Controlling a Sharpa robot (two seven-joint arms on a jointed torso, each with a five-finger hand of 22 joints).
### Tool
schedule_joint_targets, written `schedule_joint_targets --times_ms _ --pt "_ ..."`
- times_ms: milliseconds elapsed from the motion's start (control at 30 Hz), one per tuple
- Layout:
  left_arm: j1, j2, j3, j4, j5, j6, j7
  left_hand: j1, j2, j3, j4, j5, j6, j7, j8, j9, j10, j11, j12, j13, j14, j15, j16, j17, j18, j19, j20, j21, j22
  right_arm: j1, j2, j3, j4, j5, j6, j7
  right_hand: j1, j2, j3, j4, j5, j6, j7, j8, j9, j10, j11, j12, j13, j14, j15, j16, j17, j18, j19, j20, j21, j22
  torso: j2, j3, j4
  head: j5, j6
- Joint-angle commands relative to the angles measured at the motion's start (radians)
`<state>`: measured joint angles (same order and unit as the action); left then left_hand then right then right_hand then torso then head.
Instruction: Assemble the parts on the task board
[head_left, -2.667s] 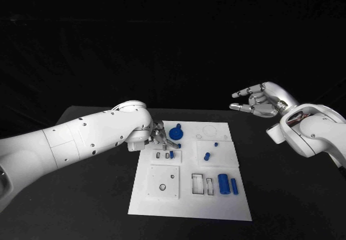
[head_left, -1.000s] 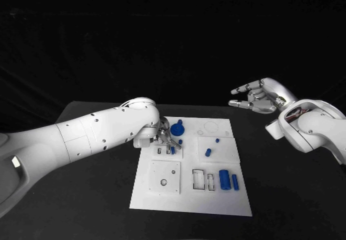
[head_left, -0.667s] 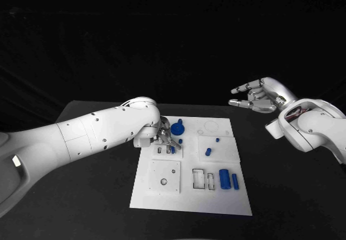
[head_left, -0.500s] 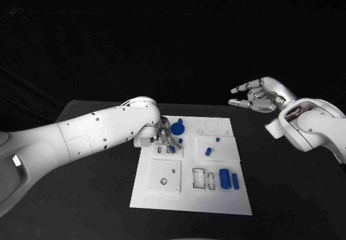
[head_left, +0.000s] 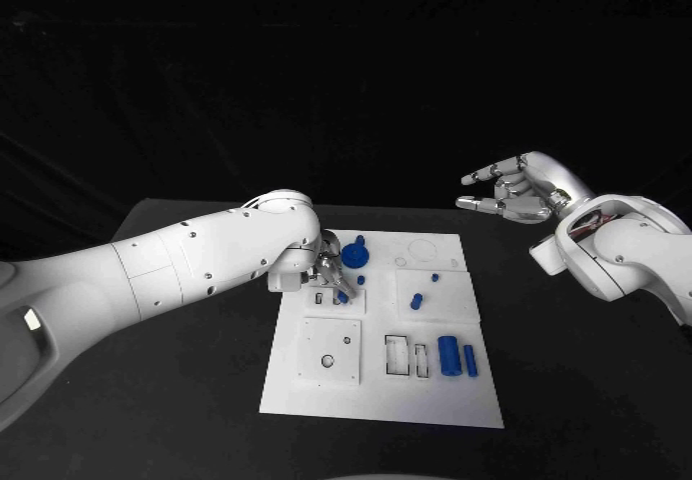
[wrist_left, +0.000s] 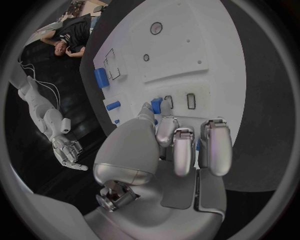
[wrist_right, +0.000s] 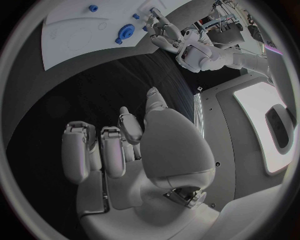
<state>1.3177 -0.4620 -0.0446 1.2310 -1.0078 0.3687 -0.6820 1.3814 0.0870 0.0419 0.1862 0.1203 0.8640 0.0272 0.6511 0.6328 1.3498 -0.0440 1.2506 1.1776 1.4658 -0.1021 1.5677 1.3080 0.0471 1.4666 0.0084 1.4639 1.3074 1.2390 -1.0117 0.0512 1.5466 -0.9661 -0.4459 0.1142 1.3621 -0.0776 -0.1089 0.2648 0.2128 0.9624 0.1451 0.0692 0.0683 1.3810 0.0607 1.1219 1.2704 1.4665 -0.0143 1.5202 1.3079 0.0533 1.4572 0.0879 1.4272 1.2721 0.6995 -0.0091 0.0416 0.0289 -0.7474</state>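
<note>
Left robot hand (head_left: 326, 276) has edged over the task board (head_left: 384, 400); no legible writing.

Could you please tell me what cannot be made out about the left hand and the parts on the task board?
- Left hand grip: in the head view its arm covers part of the hand; in the left wrist view the fingertips hide the contact with the small blue part.
- Slots on the task board: too small in the head view to tell whether they are filled.

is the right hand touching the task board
No, the right hand hangs in the air beyond the table's far right edge, well apart from the task board, holding nothing.
</note>
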Motion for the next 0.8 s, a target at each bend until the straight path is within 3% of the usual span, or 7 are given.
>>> schedule_joint_targets --times_ms 33,67,100,133,300,467,800 --pt "-0.004 0.000 -0.002 0.003 0.029 -0.002 0.005 0.074 0.007 0.107 -0.011 0.030 -0.003 0.009 -0.017 -0.002 -0.009 0.012 -0.009 0.001 0.105 0.000 0.003 0.263 -0.007 0.041 0.000 -0.005 0.068 0.000 0.002 0.000 -0.001 -0.010 0.017 0.001 0.003 0.008 -0.003 -0.005 0.003 0.004 0.000 0.000 0.000 -0.002 -0.005 -0.002 -0.001 0.082 -0.006 -0.004 0.168 0.008 -0.004 -0.006 -0.003 -0.001 0.000 0.0006 -0.0004 0.000 -0.001" --pt "-0.004 -0.001 -0.002 0.003 0.033 -0.006 0.006 0.075 -0.008 0.147 -0.012 0.034 -0.003 0.009 -0.022 -0.002 -0.009 0.011 -0.011 -0.001 0.105 0.004 0.003 0.263 -0.007 0.040 0.002 -0.005 0.067 0.000 0.002 0.000 -0.001 -0.010 0.018 0.001 0.003 0.008 -0.003 -0.005 0.003 0.004 0.000 0.000 0.000 -0.002 -0.005 -0.002 -0.001 0.082 -0.006 -0.004 0.168 0.008 -0.004 -0.006 -0.003 -0.001 0.000 0.0006 -0.0005 0.001 -0.001" --pt "-0.004 -0.002 -0.002 0.004 0.037 -0.011 0.007 0.051 -0.050 0.263 -0.003 0.039 0.007 -0.001 -0.028 0.004 -0.006 0.016 -0.013 -0.003 0.105 0.014 0.003 0.263 -0.007 0.041 0.007 -0.006 0.068 0.000 0.002 0.000 -0.002 -0.010 0.019 0.001 0.003 0.008 -0.003 -0.005 0.003 0.004 0.000 0.000 0.000 -0.002 -0.005 -0.002 -0.001 0.082 -0.006 -0.004 0.168 0.008 -0.004 -0.006 -0.003 -0.001 -0.001 0.0007 -0.0004 0.000 -0.002" --pt "-0.004 -0.003 -0.002 0.006 0.042 -0.017 0.009 0.020 -0.102 0.343 0.002 0.036 0.007 0.018 -0.031 0.012 -0.004 0.017 -0.012 -0.003 0.105 0.001 0.003 0.263 -0.006 0.041 0.009 -0.007 0.068 0.000 0.003 0.000 -0.002 -0.010 0.020 0.000 0.003 0.008 -0.003 -0.005 0.003 0.004 0.000 0.000 0.000 -0.002 -0.005 -0.002 -0.001 0.082 -0.006 -0.004 0.168 0.008 -0.004 -0.006 -0.003 -0.001 0.000 0.0006 -0.0006 0.000 -0.001" --pt "-0.005 -0.014 -0.002 0.017 0.059 -0.049 0.015 -0.059 -0.171 0.531 -0.020 0.043 0.013 0.016 -0.017 0.045 0.004 0.015 -0.010 -0.001 0.105 0.007 0.003 0.263 -0.006 0.041 0.011 -0.010 0.067 -0.001 0.004 -0.001 -0.005 -0.010 0.023 -0.002 0.005 0.009 -0.003 -0.007 0.006 0.004 0.000 0.000 0.000 -0.001 -0.005 0.003 0.002 0.082 -0.006 -0.003 0.169 0.008 -0.004 -0.006 -0.003 -0.001 0.000 0.0005 -0.0010 0.003 -0.001" --pt "-0.006 -0.034 -0.001 0.042 0.075 -0.097 0.024 -0.107 -0.200 0.612 -0.051 0.056 0.013 0.015 -0.008 0.068 0.009 0.013 -0.009 0.000 0.105 0.011 0.003 0.263 -0.005 0.041 0.008 -0.011 0.069 -0.001 0.005 -0.002 -0.008 -0.010 0.027 -0.004 0.004 0.009 -0.003 -0.007 0.006 0.004 0.000 0.000 0.000 -0.001 -0.005 0.002 0.001 0.082 -0.006 -0.004 0.168 0.008 -0.004 -0.006 -0.003 0.000 0.000 0.0009 0.0009 0.001 0.001" --pt "-0.014 -0.082 0.001 0.108 0.040 -0.205 0.041 -0.127 -0.224 0.651 -0.084 0.074 0.019 0.013 -0.002 0.083 0.018 0.010 -0.002 0.007 0.105 0.008 0.003 0.263 -0.007 0.045 0.007 -0.007 0.078 -0.001 0.008 -0.003 -0.013 -0.009 0.031 -0.004 0.004 0.009 -0.004 -0.007 0.007 0.004 0.000 0.000 0.000 -0.001 -0.005 0.002 0.001 0.082 -0.006 -0.004 0.168 0.008 -0.004 -0.006 -0.003 0.000 0.000 0.0007 0.0019 0.001 0.000"
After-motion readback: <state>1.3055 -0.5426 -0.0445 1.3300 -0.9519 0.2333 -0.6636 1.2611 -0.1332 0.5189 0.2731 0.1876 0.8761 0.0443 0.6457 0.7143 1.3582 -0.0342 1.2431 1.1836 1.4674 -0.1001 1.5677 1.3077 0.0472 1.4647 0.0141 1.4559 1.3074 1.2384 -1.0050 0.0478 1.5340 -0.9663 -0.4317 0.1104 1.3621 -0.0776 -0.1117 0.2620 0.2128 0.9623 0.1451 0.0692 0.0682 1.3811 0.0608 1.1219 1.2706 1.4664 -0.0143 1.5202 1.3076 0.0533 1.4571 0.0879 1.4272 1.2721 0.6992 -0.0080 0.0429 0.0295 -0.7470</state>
